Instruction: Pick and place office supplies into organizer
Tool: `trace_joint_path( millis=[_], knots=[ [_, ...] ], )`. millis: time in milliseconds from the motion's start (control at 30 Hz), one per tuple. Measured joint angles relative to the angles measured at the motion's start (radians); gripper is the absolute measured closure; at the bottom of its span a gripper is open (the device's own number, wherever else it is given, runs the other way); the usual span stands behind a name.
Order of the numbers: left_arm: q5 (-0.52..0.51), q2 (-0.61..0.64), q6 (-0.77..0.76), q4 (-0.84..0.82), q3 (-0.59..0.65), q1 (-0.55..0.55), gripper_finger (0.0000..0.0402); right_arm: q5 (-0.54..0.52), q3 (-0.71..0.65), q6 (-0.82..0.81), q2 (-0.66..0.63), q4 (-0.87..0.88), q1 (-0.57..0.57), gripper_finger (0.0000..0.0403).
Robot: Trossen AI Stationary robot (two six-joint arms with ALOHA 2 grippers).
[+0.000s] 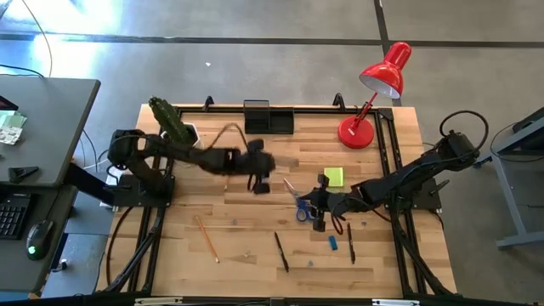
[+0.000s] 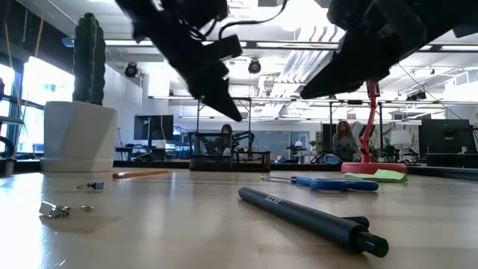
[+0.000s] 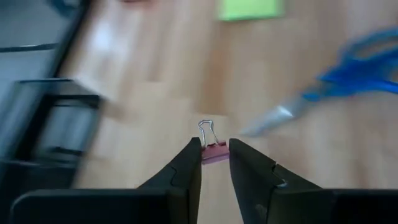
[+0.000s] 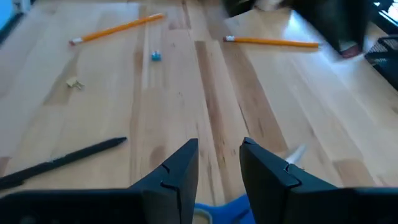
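My left gripper is shut on a small pink binder clip and hangs over the middle of the table, well above the wood in the low view. The black organizer stands at the far edge. My right gripper is open with nothing between its fingers, well above the blue-handled scissors, which lie flat beside the yellow-green sticky pad. Pencils, black pens and a blue eraser lie loose on the table. My left gripper pinches the binder clip's pink body between its two fingertips. The clip's wire handle sticks out past the fingertips. The fingers slant down toward the table. The clip is lifted clear of the wood.
A red desk lamp stands at the far right corner. A white pot with a cactus stands at the far left. A second binder clip and a tiny blue piece lie near the front left. People sit in the room behind.
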State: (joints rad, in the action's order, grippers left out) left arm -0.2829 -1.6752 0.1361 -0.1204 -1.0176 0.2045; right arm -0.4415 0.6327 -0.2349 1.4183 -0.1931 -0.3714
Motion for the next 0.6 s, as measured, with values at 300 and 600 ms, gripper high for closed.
trace_joint_path(
  millis=[300, 600],
  knots=[
    [0.02, 0.0, -0.028, 0.06, -0.009, 0.308, 0.0336, -0.127, 0.0, 0.012, 0.001, 0.02, -0.004, 0.0292],
    [0.111, -0.008, -0.042, 0.077, 0.02, 0.42, 0.0336, -0.139, 0.0, 0.013, 0.001, 0.017, 0.045, 0.0292]
  ],
)
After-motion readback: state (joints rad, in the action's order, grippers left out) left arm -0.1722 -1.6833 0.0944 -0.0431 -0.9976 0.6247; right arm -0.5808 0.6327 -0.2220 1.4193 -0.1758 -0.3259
